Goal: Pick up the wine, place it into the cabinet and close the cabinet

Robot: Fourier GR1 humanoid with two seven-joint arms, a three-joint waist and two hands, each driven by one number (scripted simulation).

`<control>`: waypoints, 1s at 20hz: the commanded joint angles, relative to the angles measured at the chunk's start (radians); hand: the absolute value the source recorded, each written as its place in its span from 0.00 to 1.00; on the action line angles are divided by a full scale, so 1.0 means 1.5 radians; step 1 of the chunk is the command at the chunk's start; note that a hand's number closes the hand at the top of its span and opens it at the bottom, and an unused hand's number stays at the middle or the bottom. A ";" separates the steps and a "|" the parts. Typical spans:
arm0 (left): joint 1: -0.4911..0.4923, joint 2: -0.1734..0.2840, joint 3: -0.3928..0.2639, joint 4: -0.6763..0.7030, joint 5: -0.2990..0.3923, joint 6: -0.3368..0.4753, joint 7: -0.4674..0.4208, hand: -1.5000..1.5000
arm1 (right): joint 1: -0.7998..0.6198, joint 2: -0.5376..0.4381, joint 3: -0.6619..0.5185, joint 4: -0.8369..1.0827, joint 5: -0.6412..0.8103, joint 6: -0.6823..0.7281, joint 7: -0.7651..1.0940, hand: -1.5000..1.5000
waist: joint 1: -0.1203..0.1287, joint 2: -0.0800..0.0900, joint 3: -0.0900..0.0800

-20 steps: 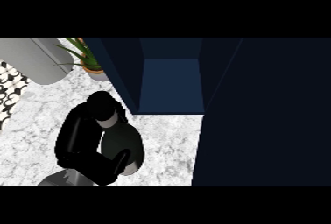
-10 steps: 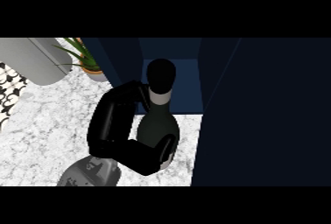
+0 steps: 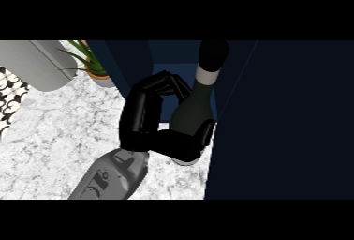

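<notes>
The wine (image 3: 195, 105) is held by the curled fingers (image 3: 149, 101) of the right hand (image 3: 166, 136) and should be kept upright while moved into the cabinet (image 3: 176, 75).

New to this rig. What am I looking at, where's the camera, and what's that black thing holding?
One view only, from the robot's head, looking steeply down at a marble counter. The grey forearm ending in a black hand comes in from the lower edge; going by its place in the view it is probably the left, though only one hand shows. Its fingers curl round a wine bottle, neck tipped toward the dark blue cabinet, whose opening shows behind the bottle. Top left: a potted plant and a grey appliance.
</notes>
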 commanded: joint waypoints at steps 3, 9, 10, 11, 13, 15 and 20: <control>-0.074 0.000 -0.002 0.081 0.006 0.035 -0.032 1.00 | 0.024 0.004 -0.007 -0.063 -0.044 0.008 0.006 0.00 | -0.001 0.000 0.000; -0.052 0.000 -0.043 0.093 0.047 0.083 -0.080 1.00 | 0.012 0.005 -0.024 -0.019 -0.043 0.022 -0.028 0.00 | 0.001 0.000 0.000; -0.064 0.000 -0.013 0.121 0.050 0.065 -0.070 1.00 | 0.022 -0.002 -0.028 -0.074 -0.058 0.016 0.019 0.00 | -0.001 0.000 0.000; -0.043 0.000 -0.037 0.122 0.082 0.078 -0.110 1.00 | 0.027 0.014 -0.010 -0.052 -0.030 0.010 -0.006 0.00 | -0.001 0.001 0.000; -0.054 0.000 -0.021 0.127 0.087 0.077 -0.104 1.00 | 0.035 0.020 0.030 -0.080 0.002 0.006 0.012 0.00 | 0.000 0.000 0.000; -0.052 0.000 -0.054 0.161 0.132 0.111 -0.167 1.00 | 0.016 0.014 0.014 -0.073 -0.016 0.004 0.025 0.00 | -0.003 0.001 0.000; -0.037 0.000 -0.021 0.179 0.108 0.066 -0.159 1.00 | 0.011 -0.002 -0.013 -0.108 -0.057 0.009 0.059 0.00 | 0.000 0.000 0.000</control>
